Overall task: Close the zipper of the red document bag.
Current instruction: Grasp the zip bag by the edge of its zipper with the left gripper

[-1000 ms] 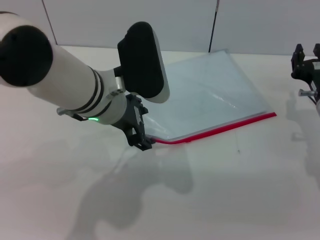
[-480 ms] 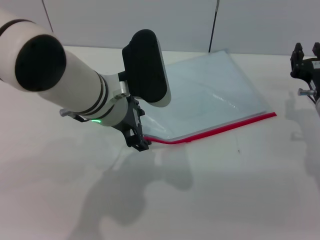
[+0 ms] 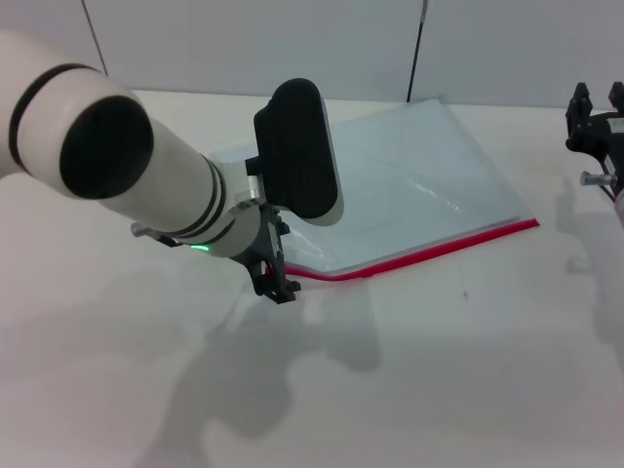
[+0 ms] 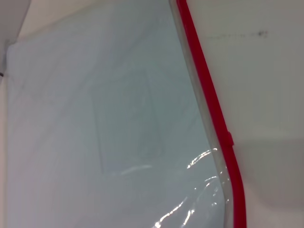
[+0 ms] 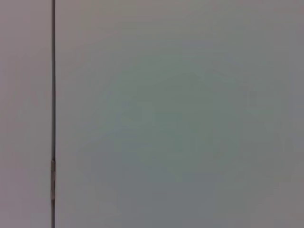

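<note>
The red document bag (image 3: 419, 185) lies flat on the white table, a translucent pale blue-grey pouch. Its zipper (image 3: 429, 253) is a thin red strip along the near edge, bending slightly near its left end. My left gripper (image 3: 277, 284) hangs low at that left end of the zipper, at the bag's near left corner. The left wrist view shows the bag (image 4: 114, 123) close up, with the zipper (image 4: 209, 95) running along its edge and a small red bump (image 4: 229, 138) on it. My right gripper (image 3: 599, 109) is parked at the far right, open and apart from the bag.
The white table (image 3: 468, 370) stretches in front of the bag, crossed by the left arm's shadow. A pale wall with a dark vertical seam (image 3: 417, 49) stands behind the table. The right wrist view shows only that wall (image 5: 180, 114).
My left arm has shifted a little to the right and lower, bringing its gripper slightly nearer along the zipper's left end. The bag and the right arm have not moved.
</note>
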{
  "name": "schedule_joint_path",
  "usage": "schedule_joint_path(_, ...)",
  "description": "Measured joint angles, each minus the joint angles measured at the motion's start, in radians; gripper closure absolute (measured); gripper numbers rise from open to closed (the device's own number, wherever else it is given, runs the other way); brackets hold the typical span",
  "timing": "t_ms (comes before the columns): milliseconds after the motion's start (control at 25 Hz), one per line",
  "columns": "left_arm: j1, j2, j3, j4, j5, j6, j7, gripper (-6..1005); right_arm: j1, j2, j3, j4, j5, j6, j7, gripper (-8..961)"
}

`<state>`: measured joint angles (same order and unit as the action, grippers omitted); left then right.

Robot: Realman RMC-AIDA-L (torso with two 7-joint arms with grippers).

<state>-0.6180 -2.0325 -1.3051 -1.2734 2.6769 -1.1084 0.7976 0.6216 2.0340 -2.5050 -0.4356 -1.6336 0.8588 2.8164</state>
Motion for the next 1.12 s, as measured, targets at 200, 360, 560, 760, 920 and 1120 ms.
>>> schedule_joint_path(200, -0.009, 0.0, 0.005, 0.042, 0.022, 0.031, -0.019, 256, 0.003, 0.0, 0.0, 0.0, 0.0, -0.01, 0.0, 576)
schedule_joint_path(360, -0.013, 0.0, 0.005, 0.059, 0.027, 0.056, -0.02, 258, 0.007, 0.0, 0.001, 0.0, 0.0, -0.013, 0.0, 578)
schedule_joint_path(560, -0.016, 0.0, 0.005, 0.073, 0.028, 0.084, -0.018, 261, 0.009, 0.0, 0.002, 0.0, 0.0, -0.014, 0.0, 581)
schedule_joint_path(760, -0.018, 0.0, 0.012, 0.086, 0.026, 0.112, -0.009, 263, 0.01, 0.0, 0.002, 0.0, 0.0, -0.014, 0.0, 584)
schedule_joint_path(920, -0.019, 0.0, 0.019, 0.11, 0.021, 0.14, -0.007, 265, 0.01, 0.0, 0.003, 0.0, 0.0, -0.015, 0.0, 587)
schedule_joint_path(1120, -0.02, 0.0, 0.029, 0.125, 0.02, 0.174, -0.008, 387, 0.012, 0.0, 0.003, 0.0, 0.0, -0.015, 0.0, 590)
